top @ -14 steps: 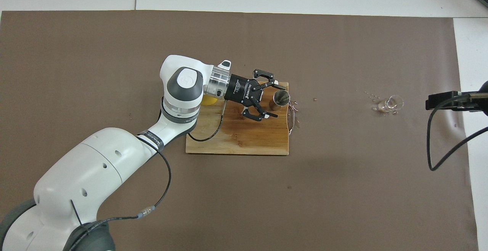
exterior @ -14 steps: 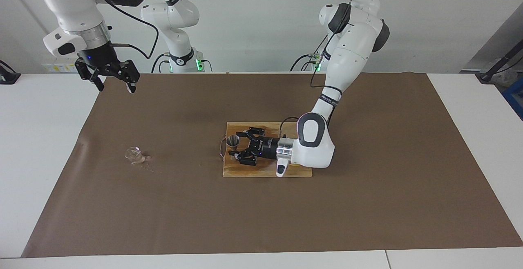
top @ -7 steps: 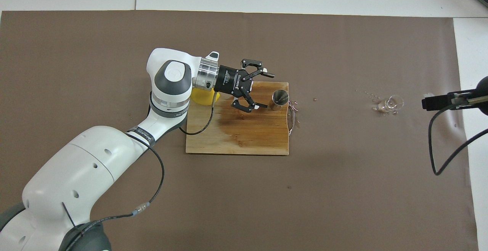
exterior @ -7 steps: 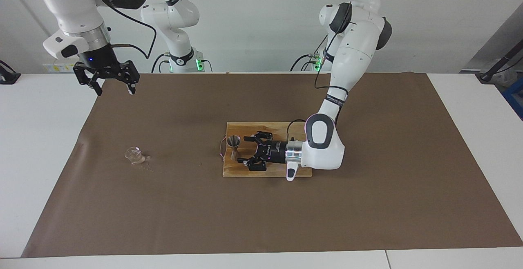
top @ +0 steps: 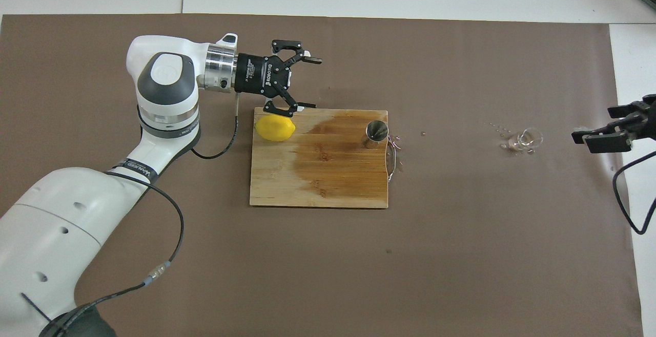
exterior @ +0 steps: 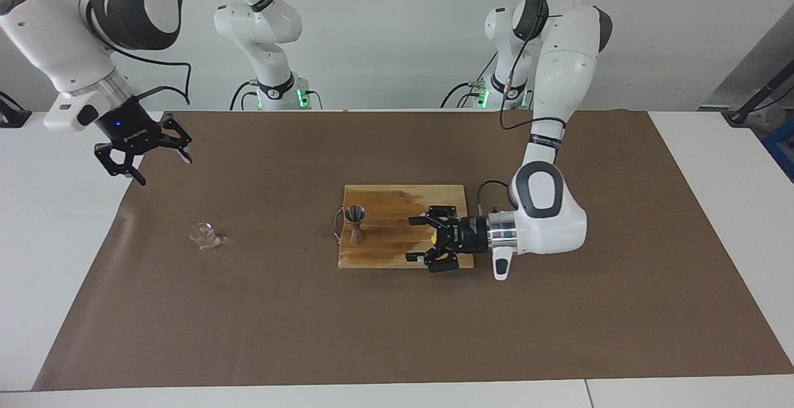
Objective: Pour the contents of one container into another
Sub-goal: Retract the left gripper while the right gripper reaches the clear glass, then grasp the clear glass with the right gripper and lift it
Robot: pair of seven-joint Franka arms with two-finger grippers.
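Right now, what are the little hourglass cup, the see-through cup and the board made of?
The jigger looks like metal: silver-grey and shiny. The glass cup looks like clear glass, though it could be plastic; the brown mat shows through it. The cutting board looks like wood or bamboo: tan, with grain lines and a darker patch.

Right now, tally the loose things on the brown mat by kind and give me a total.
Glass cup: 1
Metal jigger: 1
Lemon: 1
Wooden cutting board: 1
Total: 4
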